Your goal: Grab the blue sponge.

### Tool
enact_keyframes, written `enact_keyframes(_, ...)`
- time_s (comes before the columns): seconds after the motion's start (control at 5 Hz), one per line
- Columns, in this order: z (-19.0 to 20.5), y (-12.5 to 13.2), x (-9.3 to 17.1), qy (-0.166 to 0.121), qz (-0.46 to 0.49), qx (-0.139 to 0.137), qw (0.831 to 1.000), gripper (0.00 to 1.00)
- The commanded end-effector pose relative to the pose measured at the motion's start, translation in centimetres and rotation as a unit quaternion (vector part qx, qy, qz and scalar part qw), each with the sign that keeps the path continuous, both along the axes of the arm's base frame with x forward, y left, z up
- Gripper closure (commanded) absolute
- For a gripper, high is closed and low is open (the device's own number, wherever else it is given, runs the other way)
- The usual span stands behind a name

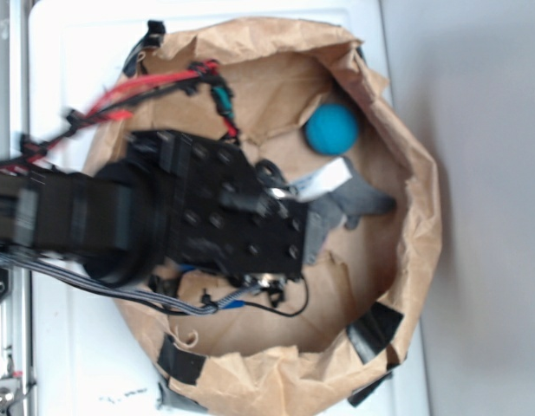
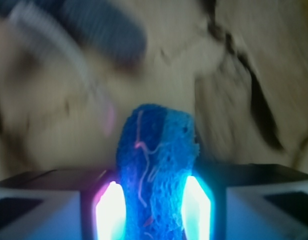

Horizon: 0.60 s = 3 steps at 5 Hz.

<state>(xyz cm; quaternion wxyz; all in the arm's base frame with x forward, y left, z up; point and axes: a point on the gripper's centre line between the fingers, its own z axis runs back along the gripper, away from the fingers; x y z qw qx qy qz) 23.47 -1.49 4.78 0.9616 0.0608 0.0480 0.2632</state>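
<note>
Wrist view: blue sponge (image 2: 156,175) upright between glowing fingers (image 2: 110,210), jaws closed on it, clamping both faces. No legible writing or labels. Beyond sponge: crumpled brown paper, blurred. Exterior view: gripper (image 1: 312,212) inside brown paper bag (image 1: 419,217) on white bench (image 1: 68,52). Bag contents: teal ball (image 1: 332,128) against far wall, grey plush toy (image 1: 358,204) beside gripper.
</note>
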Motion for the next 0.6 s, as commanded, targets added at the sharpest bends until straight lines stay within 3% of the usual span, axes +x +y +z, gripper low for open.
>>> enact_keyframes(0.0, 9.7, 2.2, -0.7, -0.112, -0.067, -0.076, 0.989, 1.00)
enact_keyframes(0.2, 11.5, 3.4, -0.9, -0.142, -0.083, -0.103, 0.981, 1.00)
enact_keyframes(0.4, 11.7, 3.0, -0.7, -0.152, -0.142, -0.048, 0.977, 1.00)
